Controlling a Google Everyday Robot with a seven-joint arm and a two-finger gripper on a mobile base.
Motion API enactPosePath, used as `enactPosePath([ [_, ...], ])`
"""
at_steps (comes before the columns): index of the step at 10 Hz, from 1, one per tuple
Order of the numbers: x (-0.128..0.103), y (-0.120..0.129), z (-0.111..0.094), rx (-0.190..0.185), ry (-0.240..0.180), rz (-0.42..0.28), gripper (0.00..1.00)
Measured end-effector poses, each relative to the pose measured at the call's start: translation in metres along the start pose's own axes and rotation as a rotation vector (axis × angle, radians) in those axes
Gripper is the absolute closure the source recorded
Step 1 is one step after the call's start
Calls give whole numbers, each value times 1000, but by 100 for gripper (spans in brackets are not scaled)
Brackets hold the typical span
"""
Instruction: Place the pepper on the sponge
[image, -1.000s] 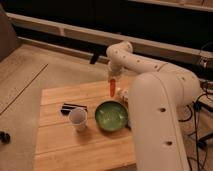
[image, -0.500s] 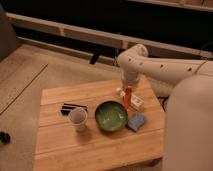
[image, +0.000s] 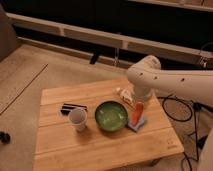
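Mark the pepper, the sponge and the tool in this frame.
pepper (image: 137, 114), camera view, middle of its orange-red body.
sponge (image: 141, 125), camera view, light-blue edge showing beside the pepper's lower end.
tool (image: 138, 104), camera view, its tip, shut on the pepper's top, above the sponge.

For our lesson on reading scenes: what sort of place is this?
Probably an indoor robot test space, not a home: a low wooden table set with a few props, loose cables on the floor, and the arm's end effector holding the pepper over the sponge.
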Motion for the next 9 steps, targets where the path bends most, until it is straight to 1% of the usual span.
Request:
enactPosePath([
  [1,-4,9,4,3,2,-12,100],
  [2,-7,26,11,-4,10,-38,100],
  [3,-7,23,20,3,25,-34,100],
  [4,-5,18,29,5,48,-18,100],
  [6,-4,-3,53,16,96,40,100],
  [8,-4,-16,72,32,123,72,100],
  [9,-7,-19,83,24,124,90,100],
])
